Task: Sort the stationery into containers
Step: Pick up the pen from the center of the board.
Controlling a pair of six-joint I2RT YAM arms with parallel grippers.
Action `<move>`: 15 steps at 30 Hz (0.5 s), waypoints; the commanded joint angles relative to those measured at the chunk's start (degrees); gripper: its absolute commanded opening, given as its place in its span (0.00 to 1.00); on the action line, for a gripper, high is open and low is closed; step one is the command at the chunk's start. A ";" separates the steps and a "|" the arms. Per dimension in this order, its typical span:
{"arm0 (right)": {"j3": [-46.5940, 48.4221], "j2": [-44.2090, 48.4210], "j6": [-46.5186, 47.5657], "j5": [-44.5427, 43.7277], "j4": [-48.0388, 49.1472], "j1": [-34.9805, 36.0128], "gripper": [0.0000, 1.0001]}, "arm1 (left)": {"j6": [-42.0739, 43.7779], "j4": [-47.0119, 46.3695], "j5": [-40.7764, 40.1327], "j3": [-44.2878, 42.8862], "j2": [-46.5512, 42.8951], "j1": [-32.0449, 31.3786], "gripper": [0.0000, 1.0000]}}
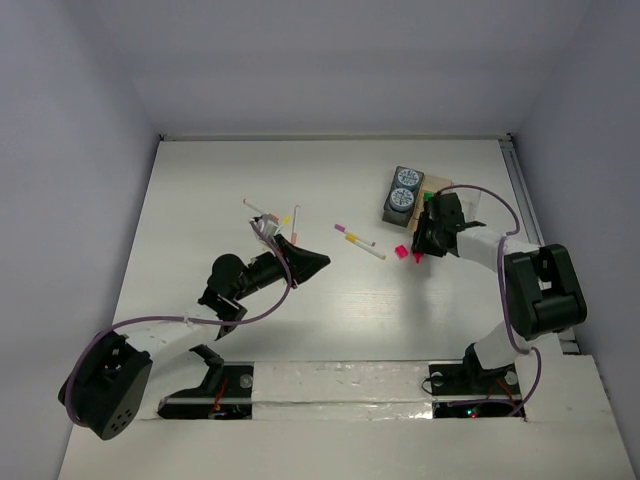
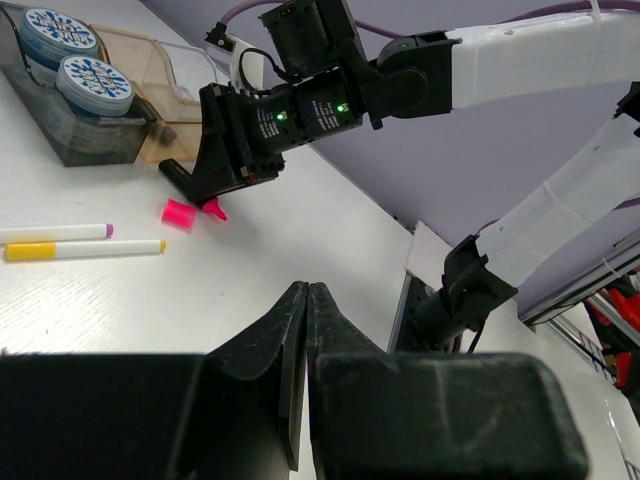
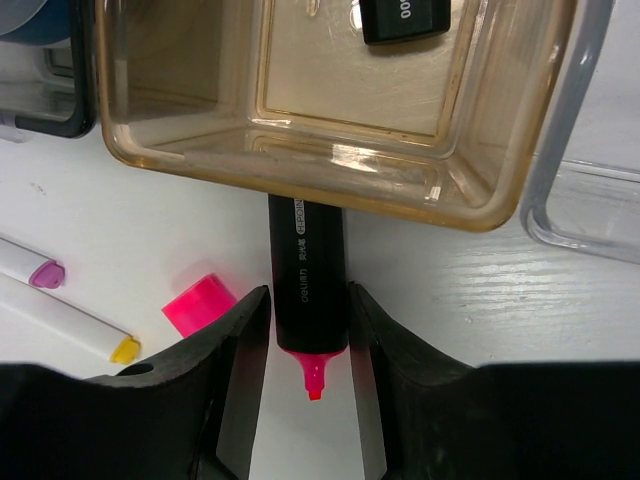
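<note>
Step in hand: the right gripper (image 3: 306, 335) is gripping the black highlighter (image 3: 303, 270), its jaws pinching the barrel and the bare pink tip pointing away from the tray.
Where: the highlighter is sitting right at the near wall of the tray (image 3: 455, 205), toward the desk's far right corner. Its pink cap (image 3: 198, 305) is lying loose just beside it.
Left gripper (image 2: 307, 330): hovering mid-desk, jaws pressing together on nothing.
Next move: probably calling for the highlighter to be lifted over the rim into the tan compartment.
Waiting: two pens (image 2: 85, 247) are lying mid-desk; canisters (image 2: 95, 85) are sitting in the dark section.
</note>
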State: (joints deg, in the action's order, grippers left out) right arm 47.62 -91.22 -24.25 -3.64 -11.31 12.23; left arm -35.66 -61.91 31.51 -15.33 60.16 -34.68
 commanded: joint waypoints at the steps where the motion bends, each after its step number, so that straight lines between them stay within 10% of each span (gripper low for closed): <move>1: 1.95 -0.19 -0.18 0.65 -0.73 -0.19 0.43 | -0.11 -3.74 0.93 0.65 -1.19 -0.22 0.00; 15: 1.52 7.10 0.96 2.41 -5.21 0.34 0.19 | -1.69 -4.18 -0.39 0.48 0.22 -0.22 0.00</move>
State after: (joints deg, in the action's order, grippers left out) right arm 47.94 -88.64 -24.21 -1.74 -15.20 12.19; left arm -36.49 -61.91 31.29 -15.33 60.20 -34.70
